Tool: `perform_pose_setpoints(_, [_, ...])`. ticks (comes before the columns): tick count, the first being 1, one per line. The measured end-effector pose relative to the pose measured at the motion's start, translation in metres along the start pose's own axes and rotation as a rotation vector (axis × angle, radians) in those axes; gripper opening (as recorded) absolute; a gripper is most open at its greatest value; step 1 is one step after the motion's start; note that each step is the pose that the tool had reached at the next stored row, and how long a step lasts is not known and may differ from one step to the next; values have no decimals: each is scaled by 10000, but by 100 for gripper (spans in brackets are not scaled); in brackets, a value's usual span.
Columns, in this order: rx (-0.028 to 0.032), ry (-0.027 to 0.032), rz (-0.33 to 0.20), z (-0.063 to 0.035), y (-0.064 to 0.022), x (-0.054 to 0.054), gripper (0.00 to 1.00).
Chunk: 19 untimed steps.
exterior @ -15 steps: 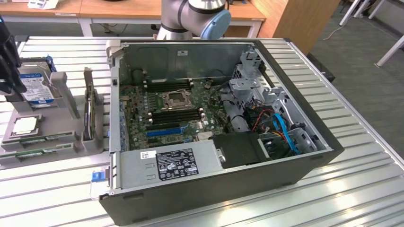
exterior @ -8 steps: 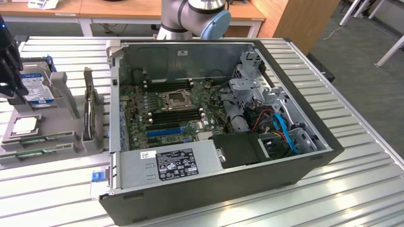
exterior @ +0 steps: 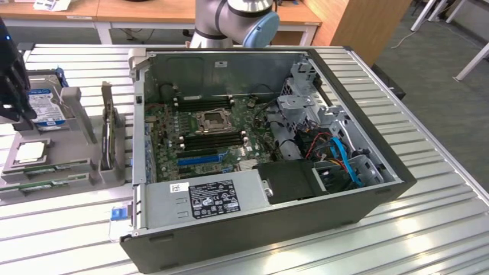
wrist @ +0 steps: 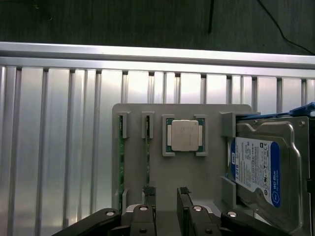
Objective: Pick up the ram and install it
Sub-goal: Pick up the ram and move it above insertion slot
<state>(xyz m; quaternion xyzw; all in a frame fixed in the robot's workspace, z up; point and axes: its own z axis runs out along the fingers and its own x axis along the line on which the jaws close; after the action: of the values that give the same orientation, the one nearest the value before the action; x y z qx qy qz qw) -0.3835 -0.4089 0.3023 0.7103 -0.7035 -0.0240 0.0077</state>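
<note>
Fingers (wrist: 149, 191) stand apart with nothing between them, and the gripper (wrist: 166, 192) hangs over the tray (wrist: 197, 177). One fingertip sits over the end of the nearer ram (wrist: 146, 152), which stands on edge in its slot. The second ram (wrist: 120, 152) stands just beyond it. Coming down from here, that finger would likely strike the stick's top edge instead of straddling it, jamming or chipping it.

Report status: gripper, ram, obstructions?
Gripper open, empty, above parts tray. Ram in tray slot, not picked up. Processor alongside, nothing blocking.
</note>
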Motion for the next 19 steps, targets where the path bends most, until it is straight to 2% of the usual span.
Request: perform_pose_setpoints(19, [-1, 0, 0, 221, -10, 5, 31])
